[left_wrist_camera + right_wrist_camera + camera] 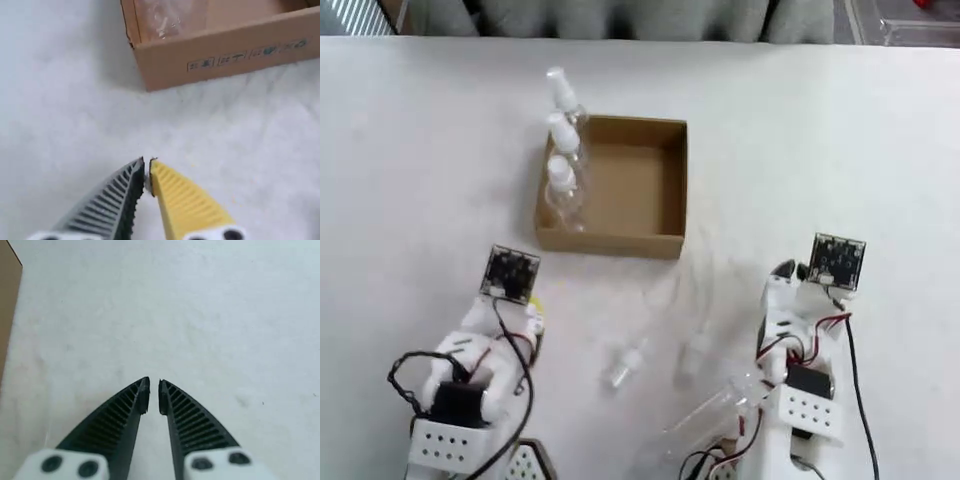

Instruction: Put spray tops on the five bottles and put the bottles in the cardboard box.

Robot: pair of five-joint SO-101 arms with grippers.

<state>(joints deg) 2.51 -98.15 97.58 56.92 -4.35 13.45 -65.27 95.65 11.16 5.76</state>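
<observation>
Three topped bottles (pixel 565 185) standing in cardboard box (pixel 620 242). Left pincer (pixel 147 172) and right pincer (pixel 153 396) idling, clenched, empty. Next, likely gripping loose spray top (pixel 620 368).

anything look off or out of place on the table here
A clear bottle lies on its side on the table, beside the right arm. Two small clear pieces, maybe spray tops, lie loose nearby. Nothing looks spilled or broken.

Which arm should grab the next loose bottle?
Right, likely: the loose bottles lie mostly nearer that arm, one beside its base; the left gripper sits farther off.
</observation>
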